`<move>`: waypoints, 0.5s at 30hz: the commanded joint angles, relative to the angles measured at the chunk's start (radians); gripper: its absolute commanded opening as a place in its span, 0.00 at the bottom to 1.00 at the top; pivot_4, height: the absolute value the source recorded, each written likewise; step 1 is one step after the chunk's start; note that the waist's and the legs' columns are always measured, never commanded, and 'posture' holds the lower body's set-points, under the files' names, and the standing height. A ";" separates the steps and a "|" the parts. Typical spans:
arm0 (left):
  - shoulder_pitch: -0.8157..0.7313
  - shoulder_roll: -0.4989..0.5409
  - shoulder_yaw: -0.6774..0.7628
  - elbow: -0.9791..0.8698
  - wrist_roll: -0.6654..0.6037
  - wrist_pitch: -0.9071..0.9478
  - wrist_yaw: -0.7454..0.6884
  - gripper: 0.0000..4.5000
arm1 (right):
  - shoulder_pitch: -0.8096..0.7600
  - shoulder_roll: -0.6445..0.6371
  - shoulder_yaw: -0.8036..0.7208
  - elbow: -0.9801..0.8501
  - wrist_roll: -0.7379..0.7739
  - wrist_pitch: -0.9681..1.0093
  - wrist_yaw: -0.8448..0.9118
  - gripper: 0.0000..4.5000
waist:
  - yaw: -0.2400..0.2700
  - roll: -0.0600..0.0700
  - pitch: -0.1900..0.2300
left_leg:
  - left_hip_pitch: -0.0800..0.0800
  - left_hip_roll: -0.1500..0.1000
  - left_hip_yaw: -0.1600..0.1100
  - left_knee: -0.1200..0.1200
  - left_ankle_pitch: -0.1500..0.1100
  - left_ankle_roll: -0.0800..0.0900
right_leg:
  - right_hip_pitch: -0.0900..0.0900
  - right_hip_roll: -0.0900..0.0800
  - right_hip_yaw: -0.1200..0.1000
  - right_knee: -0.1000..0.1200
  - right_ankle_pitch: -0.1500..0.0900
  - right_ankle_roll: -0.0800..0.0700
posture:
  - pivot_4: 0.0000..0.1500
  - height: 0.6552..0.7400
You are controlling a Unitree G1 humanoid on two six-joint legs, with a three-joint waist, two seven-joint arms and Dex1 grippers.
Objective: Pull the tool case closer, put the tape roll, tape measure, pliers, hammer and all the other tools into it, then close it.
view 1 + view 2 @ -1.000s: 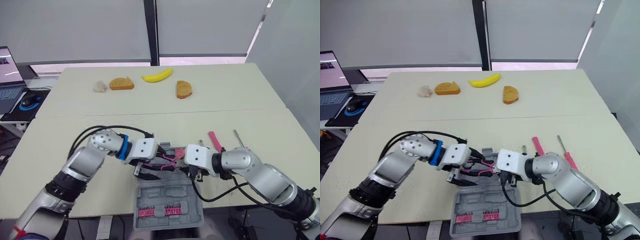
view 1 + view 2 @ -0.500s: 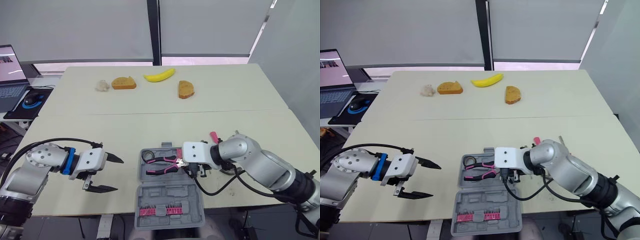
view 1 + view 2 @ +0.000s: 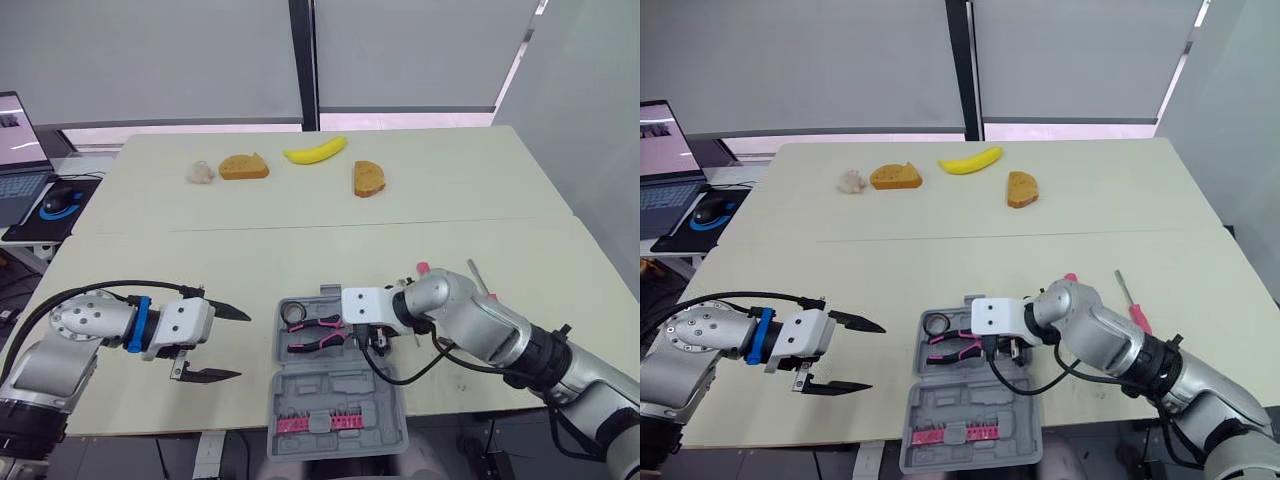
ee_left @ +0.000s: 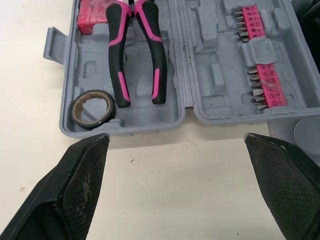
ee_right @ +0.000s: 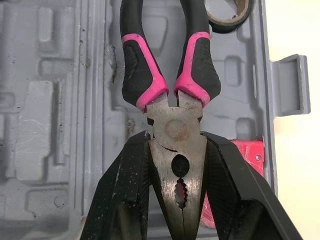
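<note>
Change: the left gripper (image 3: 243, 346) had let go of the pink-and-black pliers (image 4: 119, 60) and drawn away to the left. The pliers, held above the case by both grippers a second earlier, now lay in its tray.
Meaning: the pliers looked as good as stowed, and for that tool probably only the release was left.
Left gripper: its fingers were spread wide and held nothing. It hovered over bare table, well to the left of the case.
Black tape roll (image 4: 95, 122): it lay in the tray's far left corner, just beside the ends of the pliers' handles.
Grey plastic tool case (image 4: 212, 60): it lay open flat at the near table edge, with pink bit strips in the nearer half.
Right gripper (image 5: 176, 150): it was pinching the pliers' metal head, one finger on each side, low over the tray.
Pink-handled screwdriver (image 3: 1137, 318): it lay on the table beyond the right arm, outside the case and not yet packed.
Remaining: by this layout, there were more tools to collect before the lid could be closed.
</note>
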 commanded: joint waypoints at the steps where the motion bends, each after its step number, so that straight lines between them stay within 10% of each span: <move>1: -0.011 -0.005 -0.005 -0.037 0.002 0.008 0.015 1.00 | -0.017 0.030 0.005 0.011 -0.021 -0.025 0.015 0.28 | -0.001 0.000 0.000 | 0.000 0.000 0.000 0.000 0.000 0.000 | 0.000 0.000 0.000 0.000 0.000 0.000 | 1.00 1.00; 15: -0.008 -0.019 -0.024 -0.040 0.025 -0.006 0.038 1.00 | -0.019 0.128 0.002 0.089 -0.059 -0.017 0.027 0.28 | -0.002 0.000 0.000 | 0.000 0.000 0.000 0.000 0.000 0.000 | -0.001 0.000 0.000 0.001 0.000 0.000 | 1.00 1.00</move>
